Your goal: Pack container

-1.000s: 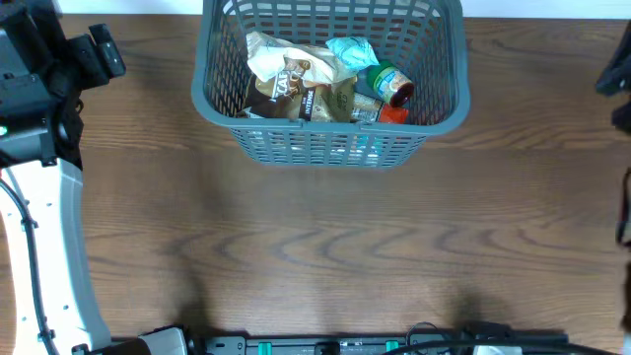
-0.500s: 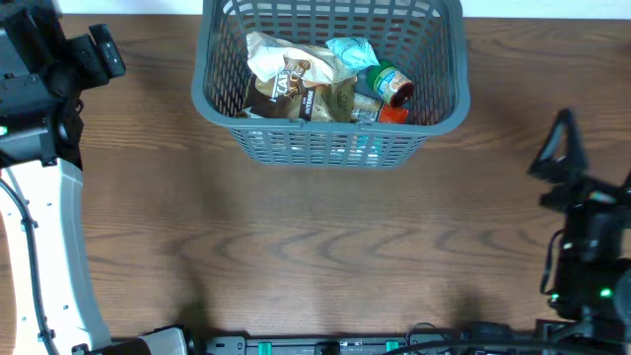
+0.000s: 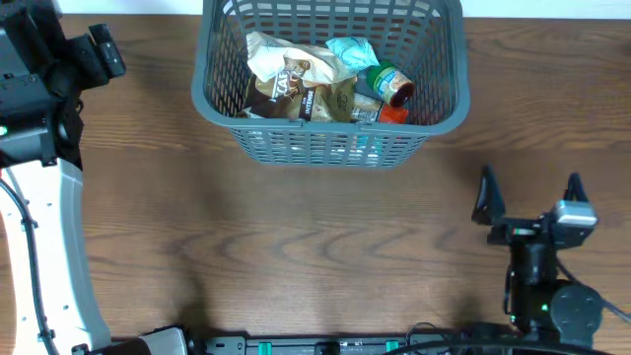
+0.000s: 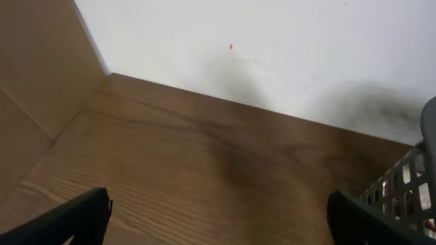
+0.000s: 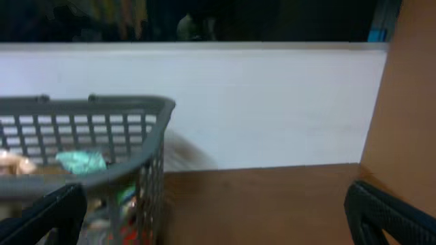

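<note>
The grey slotted container (image 3: 449, 59) stands at the table's far middle. It holds crumpled snack bags (image 3: 296, 79), a teal packet (image 3: 350, 51) and a green jar with a red end (image 3: 389, 84). My right gripper (image 3: 527, 202) is open and empty over bare wood at the near right, well short of the container; in its wrist view the container (image 5: 146, 109) sits at the left. My left gripper (image 4: 218, 218) is open and empty at the far left corner, with the container's edge (image 4: 409, 184) at the right. In the overhead view both arms show.
A white wall (image 4: 272, 47) backs the table. A wooden side panel (image 4: 34, 88) closes the left side and another (image 5: 409, 102) the right. Brown wooden tabletop (image 3: 315, 237) spreads in front of the container.
My right arm has come in from the right edge to the near right of the table, and its open gripper now points toward the far side. The left arm and container have not moved.
</note>
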